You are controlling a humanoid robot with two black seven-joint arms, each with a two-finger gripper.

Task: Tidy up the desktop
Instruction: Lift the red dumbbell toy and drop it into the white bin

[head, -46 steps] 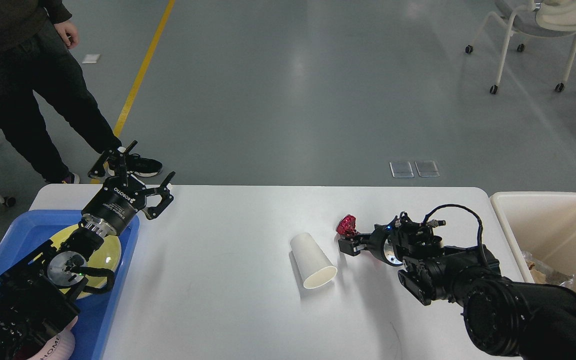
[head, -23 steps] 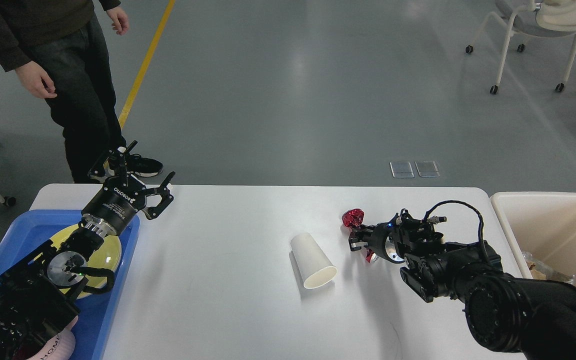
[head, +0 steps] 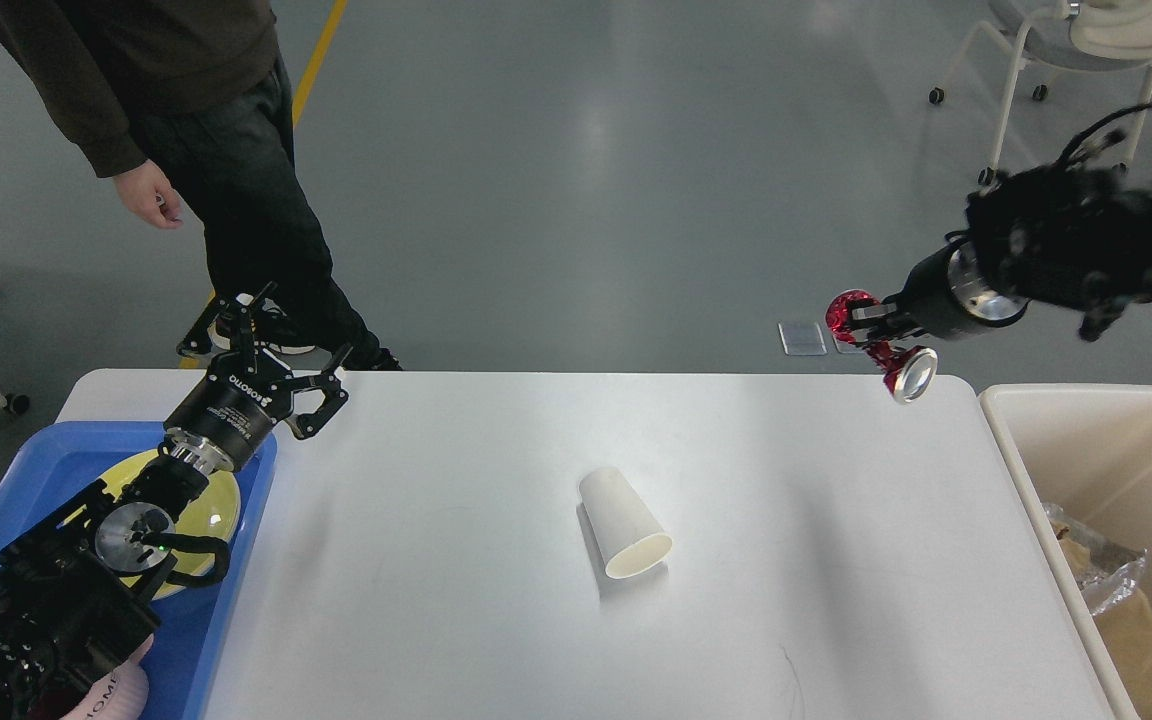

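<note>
At upper right, the right gripper point(head: 866, 322) has its jaws clamped on a crushed red metal can point(head: 881, 340), lifted above the white tabletop point(head: 456, 590). Next, I judge: carry it over the beige plastic bin point(head: 1086, 420) and release. Left gripper point(head: 281, 375) jaws apart; white paper cup point(head: 626, 522) lies mid-frame.

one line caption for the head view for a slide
Right pincer lifts a crushed red can above the desktop; paper cup lies on its side, left pincer open.
</note>
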